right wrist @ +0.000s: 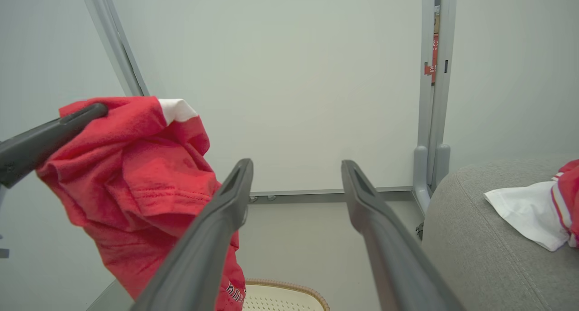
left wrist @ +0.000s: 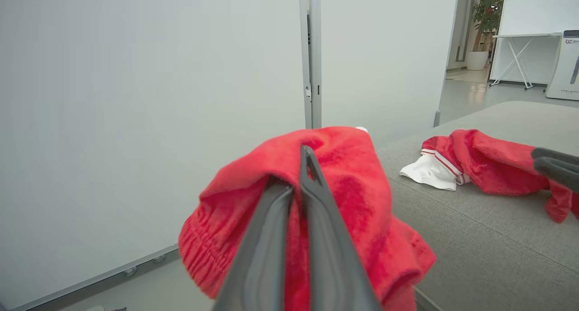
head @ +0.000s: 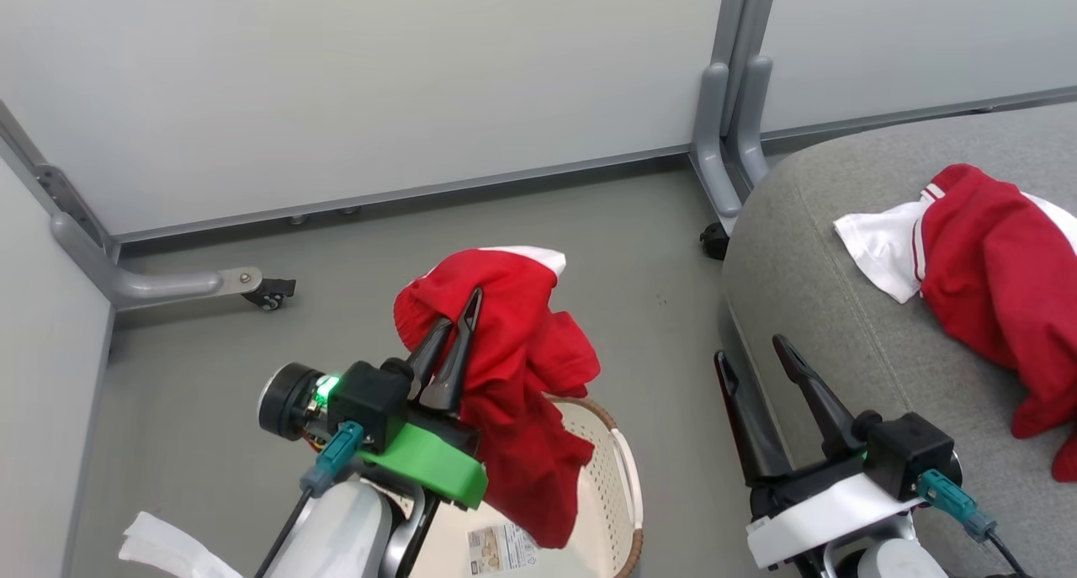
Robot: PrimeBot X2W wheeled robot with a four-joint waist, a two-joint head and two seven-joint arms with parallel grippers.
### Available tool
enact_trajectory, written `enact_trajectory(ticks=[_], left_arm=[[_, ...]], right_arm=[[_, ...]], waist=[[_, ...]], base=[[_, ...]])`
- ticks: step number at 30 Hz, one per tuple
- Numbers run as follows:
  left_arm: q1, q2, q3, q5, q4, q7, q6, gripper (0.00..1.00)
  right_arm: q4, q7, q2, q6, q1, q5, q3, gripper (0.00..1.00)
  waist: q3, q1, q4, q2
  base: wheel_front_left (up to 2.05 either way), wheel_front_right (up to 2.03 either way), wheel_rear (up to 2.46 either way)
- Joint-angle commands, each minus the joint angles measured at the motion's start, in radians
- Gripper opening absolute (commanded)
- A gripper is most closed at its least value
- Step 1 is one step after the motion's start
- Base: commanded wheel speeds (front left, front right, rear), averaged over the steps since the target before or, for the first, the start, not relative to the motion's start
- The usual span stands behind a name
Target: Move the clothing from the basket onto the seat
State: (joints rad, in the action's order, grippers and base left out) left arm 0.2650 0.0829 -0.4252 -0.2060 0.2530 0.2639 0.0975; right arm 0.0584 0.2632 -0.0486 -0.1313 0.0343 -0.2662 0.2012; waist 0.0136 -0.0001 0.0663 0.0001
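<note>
Just above the basket [head: 627, 477], the left gripper [head: 461, 309] is clamped on a red garment [head: 513, 368], holding it clear of the rim, ready to carry across. Beside it, the right gripper [head: 750, 349] waits with fingers spread, empty. Farther right, a second garment [head: 993, 267] lies on the seat [head: 808, 292].

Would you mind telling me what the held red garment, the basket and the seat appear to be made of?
Red garment: soft, thin matte fabric, probably a knit; it drapes and bunches, with a gathered hem. Basket: seemingly moulded cream plastic, given its perforated wall; brown woven-look rim. Seat: grey woven upholstery, matte, with visible weave and a stitched seam.
</note>
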Motion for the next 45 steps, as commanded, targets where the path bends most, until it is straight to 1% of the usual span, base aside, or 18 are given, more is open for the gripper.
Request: enact_trajectory(ticks=[1, 5, 9, 12, 19, 24, 29, 32, 37, 40, 41, 42, 43, 44, 45], left_arm=[[-0.016, -0.003, 0.005, 0.002, -0.012, 0.001, 0.006, 0.00], [-0.006, -0.015, -0.002, 0.001, -0.047, 0.001, 0.017, 0.00], [0.014, -0.022, -0.012, -0.014, -0.080, 0.001, 0.022, 0.00], [0.032, -0.025, -0.033, -0.018, -0.101, 0.001, 0.026, 0.00], [0.069, -0.031, -0.077, -0.033, -0.138, 0.000, 0.031, 0.00], [0.086, -0.032, -0.132, -0.045, -0.156, 0.000, 0.034, 0.00], [0.104, -0.032, -0.196, -0.068, -0.181, 0.000, 0.034, 0.00], [0.113, -0.033, -0.234, -0.078, -0.195, 0.000, 0.034, 0.00], [0.128, -0.033, -0.284, -0.100, -0.210, 0.000, 0.034, 0.00], [0.132, -0.032, -0.299, -0.109, -0.208, 0.000, 0.034, 0.00], [0.133, -0.032, -0.302, -0.111, -0.207, 0.000, 0.034, 0.00], [0.133, -0.032, -0.303, -0.112, -0.206, 0.000, 0.034, 0.00], [0.132, -0.032, -0.304, -0.113, -0.205, 0.000, 0.034, 0.00], [0.131, -0.032, -0.304, -0.113, -0.203, 0.000, 0.034, 0.00], [0.129, -0.032, -0.304, -0.115, -0.200, 0.000, 0.034, 0.00]], right_arm=[[0.004, 0.002, -0.003, 0.001, -0.011, 0.001, 0.004, 1.00], [0.012, 0.002, -0.003, 0.001, -0.004, 0.016, 0.043, 1.00], [0.032, 0.002, -0.003, 0.001, 0.020, 0.027, 0.111, 1.00], [0.065, 0.002, -0.004, 0.001, 0.042, 0.027, 0.176, 1.00], [0.132, 0.002, -0.003, 0.001, 0.118, 0.051, 0.258, 1.00], [0.169, 0.002, -0.003, 0.001, 0.145, 0.047, 0.258, 1.00], [0.211, 0.002, -0.003, 0.001, 0.165, 0.069, 0.236, 1.00], [0.224, 0.002, -0.003, 0.001, 0.169, 0.037, 0.257, 1.00], [0.275, 0.002, -0.011, 0.001, 0.189, -0.047, 0.360, 1.00], [0.298, 0.002, -0.024, 0.001, 0.199, -0.072, 0.401, 1.00], [0.300, 0.002, -0.024, 0.001, 0.202, -0.079, 0.410, 0.92], [0.300, 0.002, -0.024, 0.001, 0.204, -0.085, 0.417, 0.82], [0.297, 0.002, -0.026, 0.001, 0.204, -0.092, 0.426, 0.30], [0.296, 0.002, -0.030, 0.001, 0.205, -0.096, 0.437, 0.05], [0.294, 0.002, -0.037, 0.001, 0.206, -0.099, 0.446, 0.00]], waist=[[0.003, 0.0001, -0.003, -0.0001], [0.001, 0.0001, -0.004, -0.0001], [-0.005, 0.0001, -0.003, -0.0001], [-0.008, 0.0001, -0.002, -0.0001], [-0.015, 0.0001, -0.003, -0.0001], [-0.015, 0.0001, -0.008, -0.0001], [-0.014, 0.0001, -0.018, -0.0001], [-0.013, 0.0001, -0.021, -0.0001], [-0.004, 0.0001, -0.021, -0.0001], [0.002, 0.0001, -0.019, -0.0001], [0.004, 0.0001, -0.018, -0.0001], [0.005, 0.0001, -0.018, -0.0001], [0.006, 0.0001, -0.018, -0.0001], [0.007, 0.0001, -0.017, -0.0001], [0.007, 0.0001, -0.017, -0.0001]], base=[[0.00, 0.00, 0.00], [0.00, 0.00, 0.00], [0.00, 0.00, 0.00], [0.00, 0.00, 0.00], [0.00, 0.00, 0.00], [0.00, 0.00, 0.00], [0.00, 0.00, 0.00], [0.00, 0.00, 0.00], [0.00, 0.00, 0.00], [0.00, 0.00, 0.00], [0.00, 0.00, 0.00], [0.00, 0.00, 0.00], [0.00, 0.00, 0.00], [0.00, 0.00, 0.00], [0.00, 0.00, 0.00]])
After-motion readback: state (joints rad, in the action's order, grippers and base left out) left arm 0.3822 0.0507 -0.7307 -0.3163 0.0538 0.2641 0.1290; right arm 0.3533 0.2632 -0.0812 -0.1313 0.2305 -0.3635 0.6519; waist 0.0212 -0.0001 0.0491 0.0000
